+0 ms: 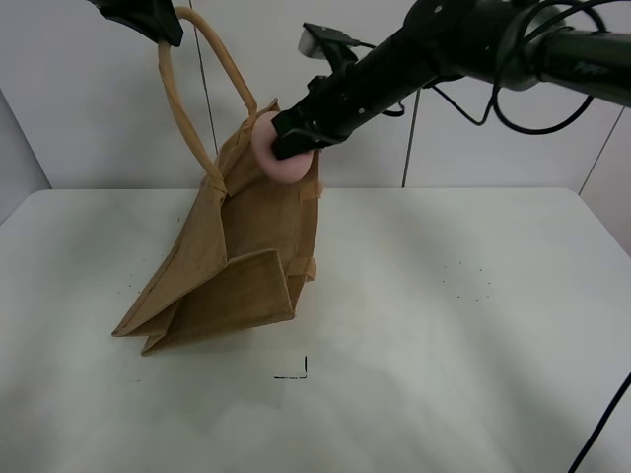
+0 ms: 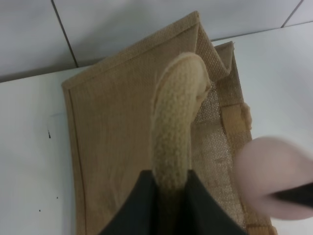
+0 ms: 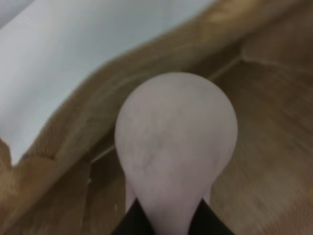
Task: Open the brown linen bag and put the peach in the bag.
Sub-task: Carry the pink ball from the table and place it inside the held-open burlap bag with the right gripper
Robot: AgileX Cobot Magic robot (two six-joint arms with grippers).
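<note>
Our left pincer pinches a handle to hold the bag open, while our right pincer clamps the peach right at its mouth for dropping in.

The bag, coarse tan-brown jute with thick pale loop handles, hangs tilted from one handle pinched in the left gripper. Its base is down on the table, its side gusset is folded in and its mouth is parted at the top. The peach, round, matte and dusky pink, is clamped in the right gripper right at the bag's upper rim, over the opening.
</note>
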